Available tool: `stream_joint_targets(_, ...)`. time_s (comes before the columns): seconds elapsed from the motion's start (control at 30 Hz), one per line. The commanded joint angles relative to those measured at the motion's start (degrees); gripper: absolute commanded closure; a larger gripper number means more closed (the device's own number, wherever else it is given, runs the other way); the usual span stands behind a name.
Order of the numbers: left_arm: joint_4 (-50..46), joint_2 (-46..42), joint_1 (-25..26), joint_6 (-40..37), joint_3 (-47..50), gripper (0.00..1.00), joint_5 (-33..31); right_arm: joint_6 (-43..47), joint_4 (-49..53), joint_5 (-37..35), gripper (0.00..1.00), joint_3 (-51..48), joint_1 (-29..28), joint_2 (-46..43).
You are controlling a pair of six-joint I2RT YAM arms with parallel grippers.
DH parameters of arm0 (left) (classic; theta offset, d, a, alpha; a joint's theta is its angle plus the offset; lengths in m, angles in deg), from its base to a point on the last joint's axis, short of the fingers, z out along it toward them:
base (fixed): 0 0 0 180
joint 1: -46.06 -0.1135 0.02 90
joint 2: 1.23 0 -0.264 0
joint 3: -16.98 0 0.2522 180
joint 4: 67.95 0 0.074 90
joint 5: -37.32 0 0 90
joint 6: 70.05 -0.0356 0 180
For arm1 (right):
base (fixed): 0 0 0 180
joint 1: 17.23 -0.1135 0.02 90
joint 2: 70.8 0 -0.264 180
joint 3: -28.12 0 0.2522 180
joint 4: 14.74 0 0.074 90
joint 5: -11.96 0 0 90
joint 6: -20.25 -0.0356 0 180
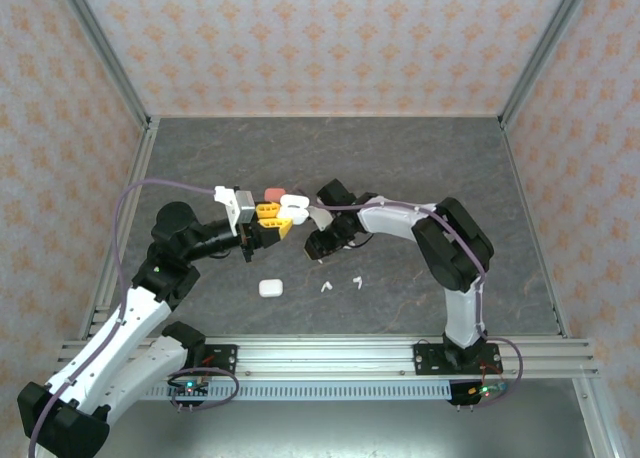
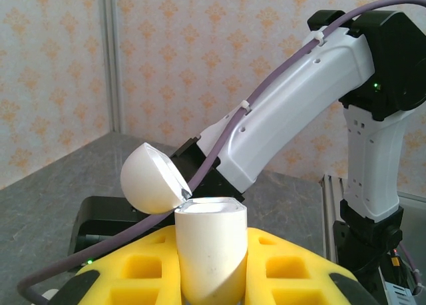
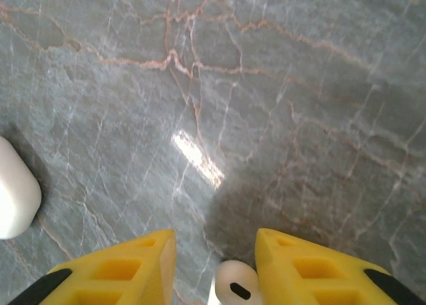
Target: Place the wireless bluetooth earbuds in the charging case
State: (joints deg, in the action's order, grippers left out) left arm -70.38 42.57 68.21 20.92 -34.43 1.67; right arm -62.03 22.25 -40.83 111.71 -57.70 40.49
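- Fingers (image 2: pixel 286 268) of the left gripper (image 1: pixel 272 221) are closed on the body of a white charging case (image 2: pixel 212 252). It is held up off the table (image 1: pixel 420 178), mouth upward, with its lid (image 2: pixel 150 178) hinged open to one side.
- Across from it, the right gripper (image 3: pixel 213 265) points down at the table with a wide gap between its fingers. A white earbud (image 3: pixel 234 284) sits in that gap against one finger. I cannot tell whether it is actually pinched.
- Two more white earbuds (image 1: pixel 325 286) (image 1: pixel 357 281) lie loose on the table, near a closed white case (image 1: pixel 270 288).
- Risk: with so loose-looking a hold, the earbud could drop or swivel on the way over.
- Risk: pressing it in off-line could twist the case in its grip, or catch the open lid.
- Hard to read: the case's sockets are not visible, so I cannot say whether any is filled.
- The earbud's stem is cut off by the frame edge.
- From above, the pink (image 1: pixel 272 192) and white pieces beside the left gripper blur together.
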Motion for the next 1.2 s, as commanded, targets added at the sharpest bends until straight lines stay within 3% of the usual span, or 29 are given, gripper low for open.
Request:
stream_joint_targets(0.0, 0.9, 0.2, 0.3, -1.1, 0.5, 1.00, -1.0, 1.1, 4.9, -2.3, 0.63, -2.5, -0.3, -2.3)
stream_joint_targets(0.33, 0.8, 0.5, 0.3, -1.0, 0.4, 1.00, -1.3, 1.8, 6.1, -4.0, 0.67, -3.3, -0.3, -3.1)
stream_joint_targets(0.7, 0.8, 0.5, 0.4, -1.0, 0.5, 1.00, -1.6, 1.0, 4.9, -7.2, 0.83, -4.0, -0.3, -5.2)
stream_joint_targets(0.87, 2.6, 0.7, 0.3, 0.0, 1.1, 1.00, -2.3, -1.6, 1.4, -9.7, 0.84, -6.7, 1.2, -12.3)
stream_joint_targets(1.17, 9.1, 4.5, 0.5, 3.7, 3.0, 1.00, -4.7, -4.1, -3.7, -17.8, 0.85, -12.8, 4.1, -34.3)
